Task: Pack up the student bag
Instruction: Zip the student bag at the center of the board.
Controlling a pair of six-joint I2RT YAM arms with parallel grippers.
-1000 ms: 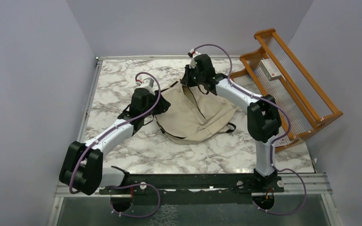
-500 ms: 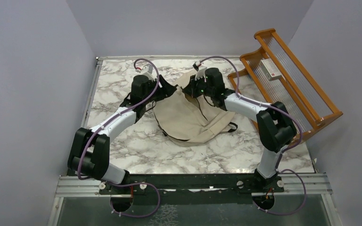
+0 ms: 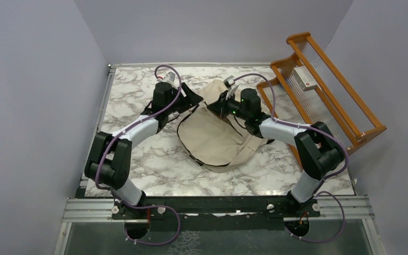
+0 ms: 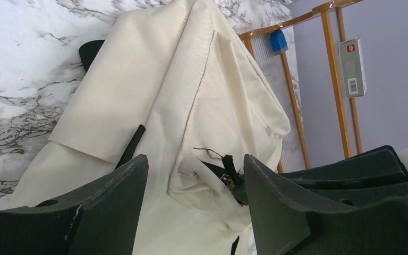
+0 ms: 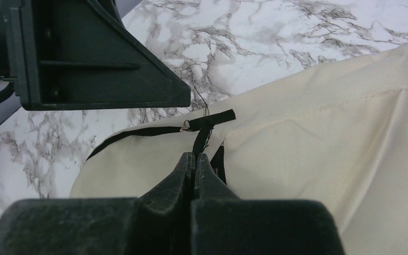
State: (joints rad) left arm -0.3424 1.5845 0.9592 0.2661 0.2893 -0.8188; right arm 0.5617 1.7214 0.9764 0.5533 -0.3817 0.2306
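- While the student bag [image 3: 218, 141] lies on the tabletop [image 3: 138, 87] left of the rack [image 3: 324, 69], the right tool [image 5: 194, 158] pinches its zipper pull [image 5: 208, 121].
- Left tool [image 4: 194, 178]: jaws wide; it should best clamp the fabric, countering a steady pull.

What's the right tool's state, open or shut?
Shut. In the right wrist view the right tool shows no gap at its tips and pinches the black pull tab of the student bag.

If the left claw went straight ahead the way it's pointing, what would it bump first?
Most likely the cream fabric backpack: the open left gripper points right at its cloth near the black zip pull, though depth is hard to judge.
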